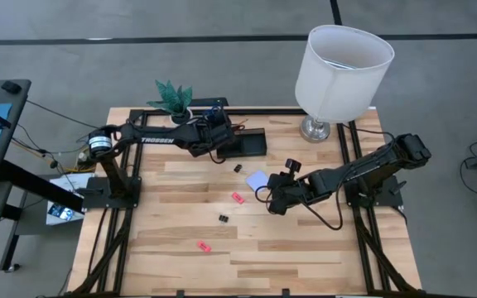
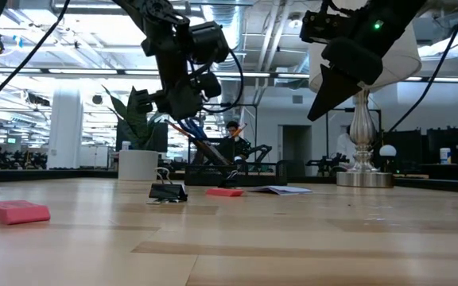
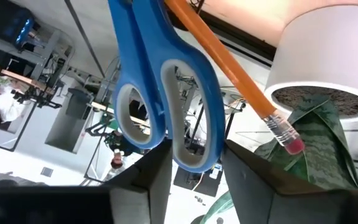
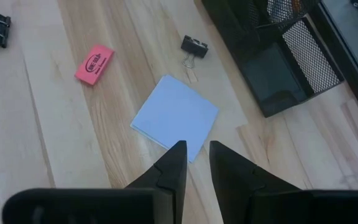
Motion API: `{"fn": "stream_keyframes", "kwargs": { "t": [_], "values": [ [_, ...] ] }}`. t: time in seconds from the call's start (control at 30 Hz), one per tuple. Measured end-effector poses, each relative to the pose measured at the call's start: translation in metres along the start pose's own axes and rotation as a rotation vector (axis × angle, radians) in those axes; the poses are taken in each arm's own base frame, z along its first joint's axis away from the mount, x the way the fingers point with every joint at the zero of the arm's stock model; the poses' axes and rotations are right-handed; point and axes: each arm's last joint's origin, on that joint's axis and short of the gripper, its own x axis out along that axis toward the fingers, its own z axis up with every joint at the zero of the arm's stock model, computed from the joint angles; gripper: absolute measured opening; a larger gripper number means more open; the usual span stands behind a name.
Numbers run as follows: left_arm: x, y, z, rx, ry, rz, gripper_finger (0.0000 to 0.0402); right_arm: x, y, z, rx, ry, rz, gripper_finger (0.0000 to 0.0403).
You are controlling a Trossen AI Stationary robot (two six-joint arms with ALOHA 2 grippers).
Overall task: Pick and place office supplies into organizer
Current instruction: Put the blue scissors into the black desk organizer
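Pale wooden planks make up the table (image 1: 305, 248), and reading from nine o'clock toward three, the left gripper (image 1: 219, 132) hangs over the black mesh desk organizer (image 1: 243, 142) at about eleven o'clock, just beside the white plant pot (image 2: 137, 164). Its wrist view shows the orange pencil with a pink eraser tip (image 3: 229, 65) off to the right and the blue-handled scissors standing handle-up between its fingers (image 3: 154, 180), which are spread slightly and do not seem to pinch the loops. Near the centre lie a black binder clip (image 4: 194, 45), a pink rectangular eraser (image 4: 94, 63) and the pale lavender square note pad (image 4: 175, 116); more erasers and clips sit toward six o'clock. Toward three o'clock, the right gripper (image 4: 194, 162) hovers well above the table near the pad with jaws almost together, holding nothing. The risk, I judge, is that the left fingers snag a scissor loop when they lift and tip the organizer, while the right jaws, so narrow, may only push the flat pad along the wood instead of getting under it.
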Motion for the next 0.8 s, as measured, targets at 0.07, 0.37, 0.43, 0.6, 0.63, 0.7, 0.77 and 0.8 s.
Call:
{"fn": "stream_keyframes", "kwargs": {
  "t": [0.07,0.37,0.43,0.6,0.63,0.7,0.77,0.8],
  "values": [
    [-0.001,0.0,0.001,-0.001,-0.002,0.004,0.0139,0.0,0.0,0.0,0.0,0.0,0.0,0.0066],
    [-0.015,0.001,0.009,0.004,-0.02,0.039,0.0158,0.0,0.0,0.0,0.001,0.0,0.0,0.0066],
    [-0.018,0.001,0.011,-0.002,-0.023,0.046,0.0161,0.0,0.0,0.0,0.001,0.0,0.0,0.0066],
    [-0.027,0.001,0.015,-0.017,-0.021,0.061,0.0163,0.0,0.0,0.0,0.016,0.0,0.001,0.0066],
    [-0.029,0.0,0.016,-0.014,-0.022,0.064,0.0163,0.0,0.0,0.0,0.018,0.0,0.001,0.0066],
    [-0.034,-0.001,0.019,-0.014,-0.028,0.071,0.0163,0.0,0.0,0.0,0.019,0.0,0.001,0.0066],
    [-0.038,-0.002,0.022,-0.016,-0.032,0.076,0.0163,0.0,0.0,0.0,0.019,0.0,0.001,0.0066],
    [-0.04,-0.002,0.022,-0.022,-0.034,0.08,0.0163,0.0,0.0,0.0,0.019,0.0,0.001,0.0066]
  ]
}}
